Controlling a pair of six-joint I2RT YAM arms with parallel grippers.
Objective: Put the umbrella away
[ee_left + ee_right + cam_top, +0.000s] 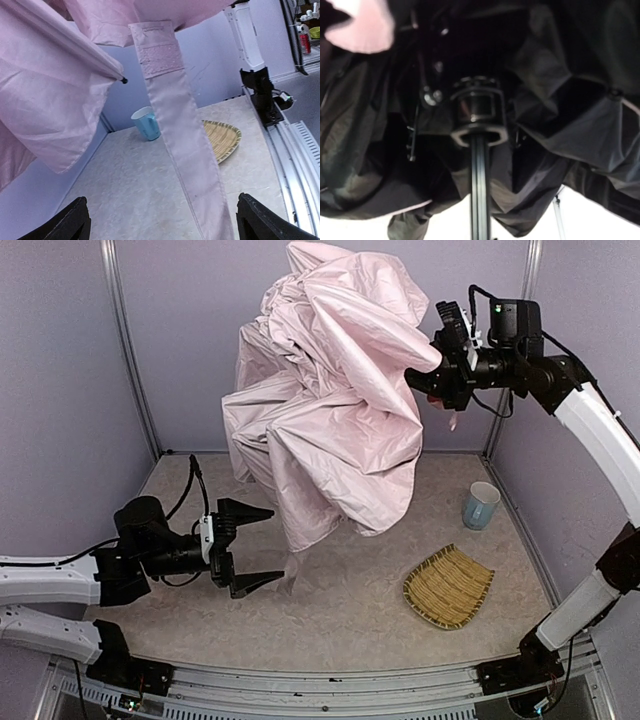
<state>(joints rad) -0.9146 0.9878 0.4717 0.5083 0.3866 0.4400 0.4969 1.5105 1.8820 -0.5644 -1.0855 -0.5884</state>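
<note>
The umbrella (pixel 330 390) hangs half collapsed in the air at the back, its pale pink fabric bunched and drooping toward the table. My right gripper (pixel 440 380) is shut on its handle end at the upper right. The right wrist view shows the black lining (pixel 370 150) and the thin black shaft (pixel 480 190) running up into the runner; my own fingers are out of sight there. My left gripper (pixel 272 545) is open and empty, low at the left, beside the fabric's lower hem. In the left wrist view the pink closure strap (pixel 170 115) hangs between my open fingers without touching them.
A woven straw tray (pixel 449 586) lies on the table at the right front, also in the left wrist view (pixel 222 137). A pale blue cup (pixel 481 505) stands behind it near the right wall (pixel 147 122). Purple walls enclose the table; a metal rail (pixel 295 150) runs along the front.
</note>
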